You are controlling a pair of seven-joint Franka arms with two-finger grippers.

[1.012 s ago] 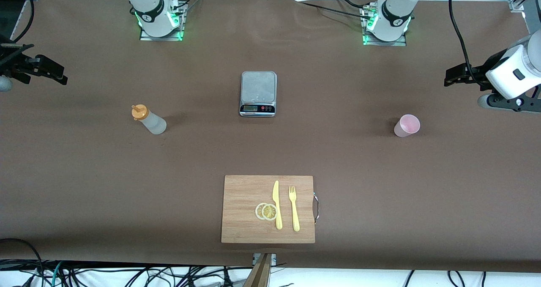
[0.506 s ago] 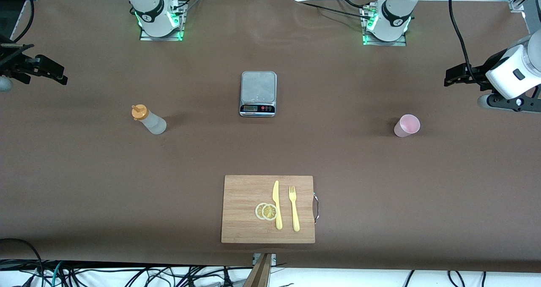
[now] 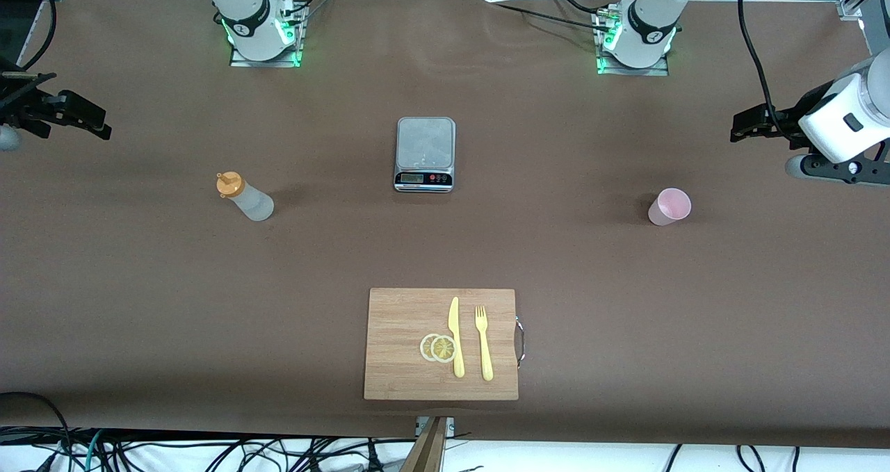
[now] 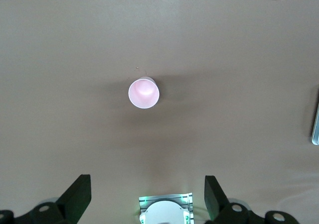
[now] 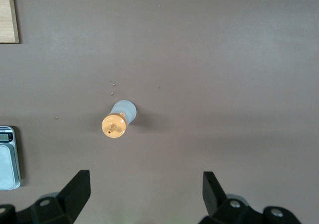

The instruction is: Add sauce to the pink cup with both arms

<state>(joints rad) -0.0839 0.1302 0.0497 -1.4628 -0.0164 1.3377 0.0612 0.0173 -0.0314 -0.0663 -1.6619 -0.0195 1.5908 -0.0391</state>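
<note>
Both arms hang high at the two ends of the tabletop [image 3: 139, 298], and nothing has been picked up yet. The sauce bottle [image 3: 245, 197] stands upright toward the right arm's end, orange cap up, so its long axis is vertical — seen straight down in the right wrist view, it sits directly below the right claw [image 5: 144, 196], whose fingers are spread wide and empty. The pink cup [image 3: 669, 206] stands upright and open-mouthed toward the left arm's end, and the left claw [image 4: 147, 196] hovers over it the same way, fingers wide apart, holding nothing. Each arm is clearly the nearer one to its own thing, so I'd guess the right goes down for the bottle and the left for the cup. Between them rest a kitchen scale [image 3: 425, 153] and, nearer the front camera, a cutting board [image 3: 403, 319] — well apart from both.
</note>
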